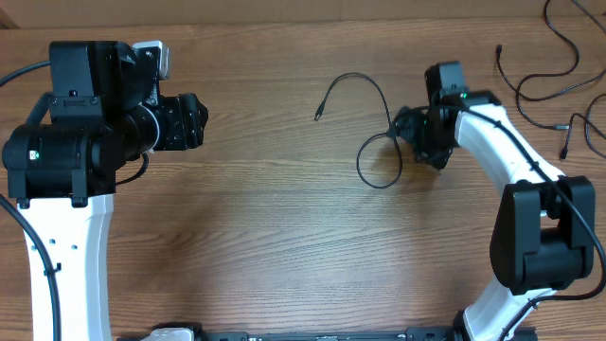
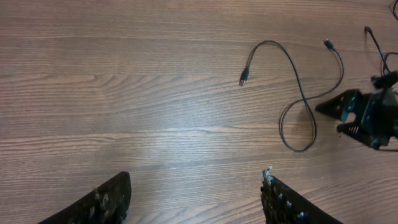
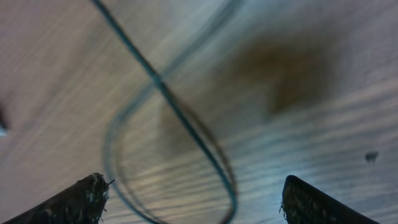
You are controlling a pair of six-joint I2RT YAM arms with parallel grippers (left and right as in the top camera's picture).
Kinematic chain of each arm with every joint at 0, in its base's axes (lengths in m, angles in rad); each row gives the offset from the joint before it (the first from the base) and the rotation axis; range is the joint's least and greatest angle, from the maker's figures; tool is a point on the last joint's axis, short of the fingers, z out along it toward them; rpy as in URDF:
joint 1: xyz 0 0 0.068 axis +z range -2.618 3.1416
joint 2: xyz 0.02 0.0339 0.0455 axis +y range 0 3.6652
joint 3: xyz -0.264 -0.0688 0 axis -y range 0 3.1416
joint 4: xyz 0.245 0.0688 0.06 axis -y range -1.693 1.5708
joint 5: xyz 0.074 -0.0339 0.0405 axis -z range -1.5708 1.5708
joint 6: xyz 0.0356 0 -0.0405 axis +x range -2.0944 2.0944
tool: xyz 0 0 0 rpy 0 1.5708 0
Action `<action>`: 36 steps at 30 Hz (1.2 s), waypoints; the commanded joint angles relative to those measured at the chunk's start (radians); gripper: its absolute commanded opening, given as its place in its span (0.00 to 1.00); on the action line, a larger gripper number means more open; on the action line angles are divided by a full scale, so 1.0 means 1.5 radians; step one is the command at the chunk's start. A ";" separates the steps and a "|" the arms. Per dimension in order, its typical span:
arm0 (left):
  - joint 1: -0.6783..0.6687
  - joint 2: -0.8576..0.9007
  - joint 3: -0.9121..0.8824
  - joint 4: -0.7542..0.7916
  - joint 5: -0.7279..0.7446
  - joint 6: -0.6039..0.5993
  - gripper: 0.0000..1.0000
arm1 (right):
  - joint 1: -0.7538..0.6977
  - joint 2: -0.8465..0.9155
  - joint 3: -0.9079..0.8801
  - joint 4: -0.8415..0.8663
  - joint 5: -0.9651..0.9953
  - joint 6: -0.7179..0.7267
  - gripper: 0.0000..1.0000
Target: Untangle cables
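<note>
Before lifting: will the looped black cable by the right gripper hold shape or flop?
Probably flops: the cable is thin and lies in loose curves. Likely light, so its small plug may drag along. Thin enough to slip from the right gripper.

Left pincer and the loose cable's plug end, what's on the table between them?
Nothing: only bare wood table lies between the left pincer and the plug end, as the left wrist view shows.

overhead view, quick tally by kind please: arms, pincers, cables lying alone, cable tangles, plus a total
arms: 2, left arm and right arm
pincers: 2, left pincer and right pincer, both open
cables lying alone: 1, lone cable in the middle
cable tangles: 1, tangle at the far right corner, strands too mixed to count
total: 6
</note>
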 commanded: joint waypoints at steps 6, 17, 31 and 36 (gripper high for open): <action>-0.004 0.001 0.009 -0.006 0.005 0.010 0.67 | 0.018 0.018 -0.066 0.062 0.001 -0.088 0.82; -0.004 0.001 0.009 -0.020 0.005 0.011 0.66 | 0.065 0.053 -0.180 0.299 -0.026 -0.313 0.63; -0.004 0.001 0.009 -0.027 -0.007 0.010 0.66 | 0.065 0.087 -0.247 0.418 -0.124 -0.246 0.04; -0.004 0.001 0.009 -0.030 -0.007 0.010 0.66 | 0.057 0.076 -0.220 0.399 -0.218 -0.265 0.04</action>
